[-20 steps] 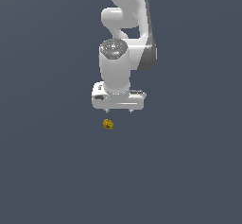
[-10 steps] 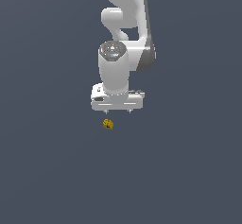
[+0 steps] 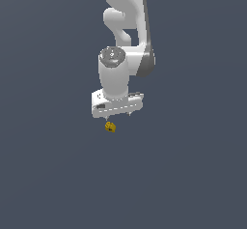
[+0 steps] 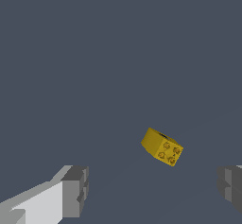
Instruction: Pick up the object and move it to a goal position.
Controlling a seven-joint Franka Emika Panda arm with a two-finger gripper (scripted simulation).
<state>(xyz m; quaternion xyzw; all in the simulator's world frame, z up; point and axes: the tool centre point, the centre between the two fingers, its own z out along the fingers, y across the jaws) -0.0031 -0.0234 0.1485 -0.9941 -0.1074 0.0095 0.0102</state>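
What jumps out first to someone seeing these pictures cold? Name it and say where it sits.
The white robot arm reaches down from the top of the exterior view over a bare dark grey floor. Its gripper hangs open just above a tiny mustard-yellow object. In the wrist view that object looks like a small studded block, lying tilted, ahead of the two grey fingertips and touching neither.

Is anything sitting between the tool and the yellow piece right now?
Nothing visible. The tool hangs open near the yellow piece, and the wrist view shows only bare grey surface around the piece, with both fingers clear of it.
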